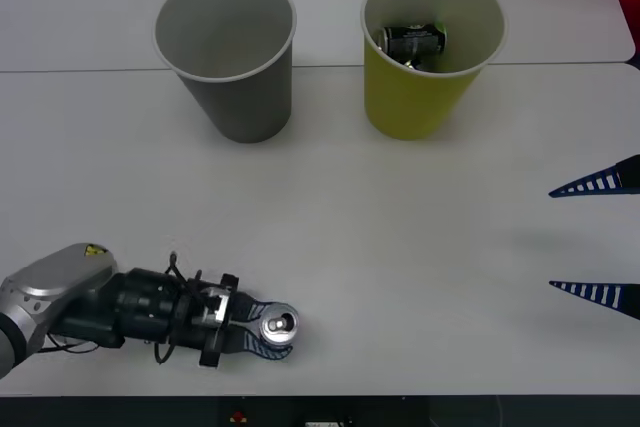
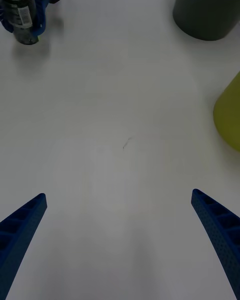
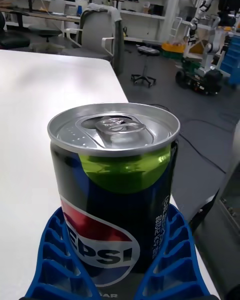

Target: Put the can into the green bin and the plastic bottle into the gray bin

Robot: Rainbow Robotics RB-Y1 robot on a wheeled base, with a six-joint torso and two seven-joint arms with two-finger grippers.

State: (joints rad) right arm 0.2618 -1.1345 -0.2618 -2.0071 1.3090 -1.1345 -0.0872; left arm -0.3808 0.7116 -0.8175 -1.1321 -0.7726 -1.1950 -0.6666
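The can [image 1: 279,324] stands upright near the table's front edge at the left, with a silver top and a dark body. My left gripper [image 1: 268,336] is shut on the can [image 3: 115,180], its blue fingers [image 3: 55,260] hugging both sides. From the right wrist the same can [image 2: 20,12] appears far off. The gray bin [image 1: 228,57] stands at the back left and the green bin [image 1: 425,87] at the back right. At the right edge my right gripper [image 1: 597,237] hangs open and empty over bare table [image 2: 120,230]. The plastic bottle is out of view.
A dark can with a green label [image 1: 412,42] lies inside the green bin. The white table [image 1: 400,247] stretches between the bins and both grippers. In the right wrist view the gray bin [image 2: 205,10] and the green bin [image 2: 230,115] sit beyond the open fingers.
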